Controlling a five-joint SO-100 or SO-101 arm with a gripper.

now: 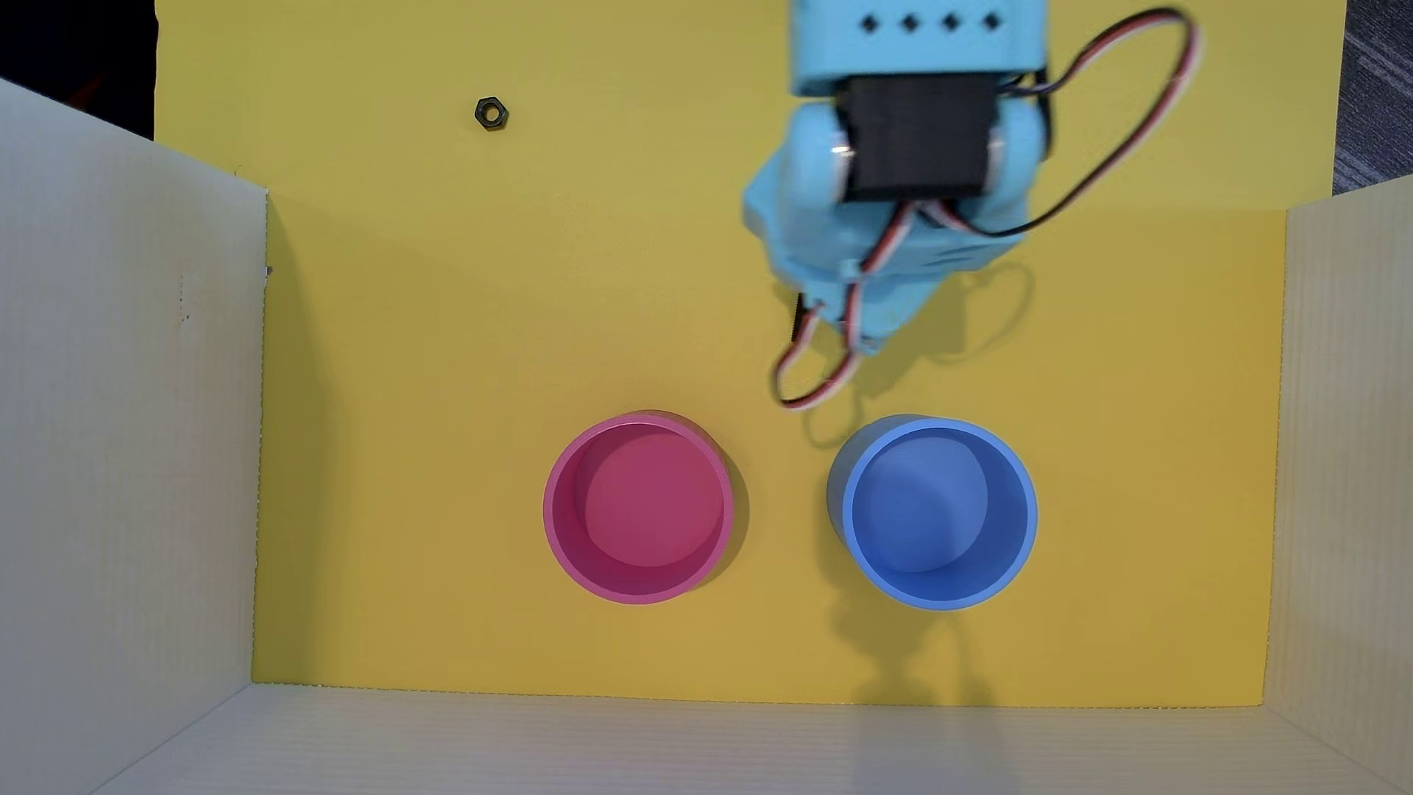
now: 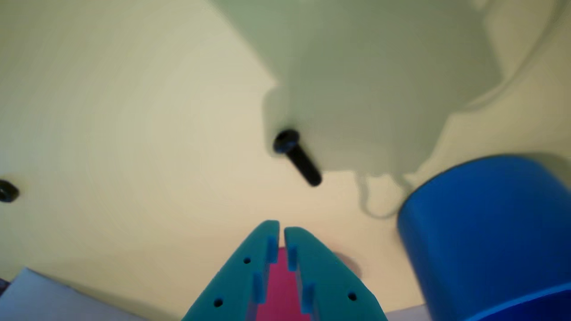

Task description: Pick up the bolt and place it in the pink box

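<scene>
The bolt [image 2: 296, 157] is a small black screw lying flat on the yellow surface, in the arm's shadow. In the wrist view it lies a short way beyond my gripper [image 2: 281, 229], whose teal fingers stand nearly together with nothing between them. In the overhead view only a bit of the bolt [image 1: 795, 317] shows at the left edge of the gripper [image 1: 869, 344], most of it hidden under the arm. The pink box [image 1: 638, 508] stands empty below and to the left of the gripper. A strip of the pink box [image 2: 279, 290] shows between the fingers in the wrist view.
A blue round container [image 1: 934, 511] stands empty right of the pink one, close below the gripper, and fills the right side as the blue container [image 2: 486, 236] in the wrist view. A black hex nut [image 1: 491, 113] lies far to the upper left. White cardboard walls [image 1: 130, 428] border three sides.
</scene>
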